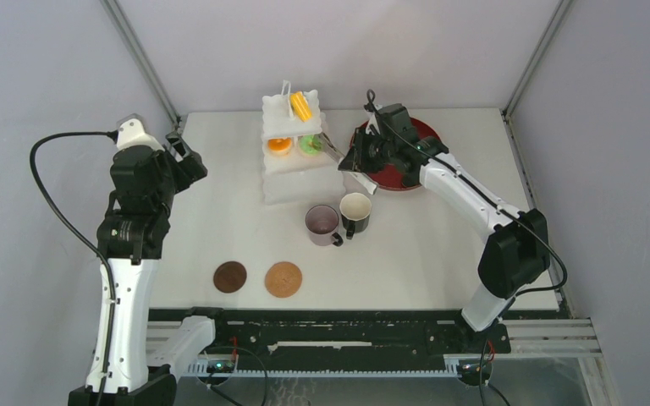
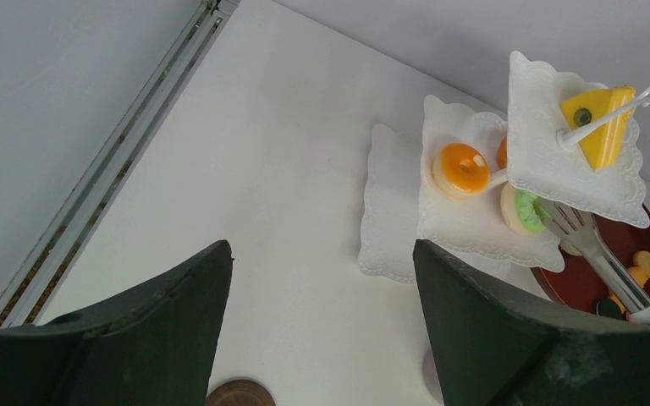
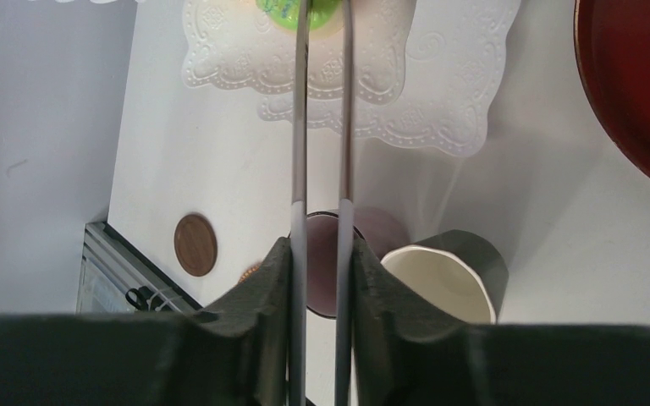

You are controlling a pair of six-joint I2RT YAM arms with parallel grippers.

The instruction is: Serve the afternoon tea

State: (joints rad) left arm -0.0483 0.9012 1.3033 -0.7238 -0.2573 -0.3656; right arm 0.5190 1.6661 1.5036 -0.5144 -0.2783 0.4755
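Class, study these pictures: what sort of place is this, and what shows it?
Probably a robotics lab test cell, staged for tea: grey walls around a white table, the left arm and right arm mounted at its near edge, a white three-tier stand holding pastries.

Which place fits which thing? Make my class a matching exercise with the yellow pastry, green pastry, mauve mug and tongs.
Things:
1. yellow pastry
2. green pastry
3. mauve mug
4. tongs

Places:
A. on the table, beside the black mug
B. clamped in the right gripper
C. top tier of the white stand
D. middle tier of that stand

Pairs: 1-C, 2-D, 3-A, 4-B.
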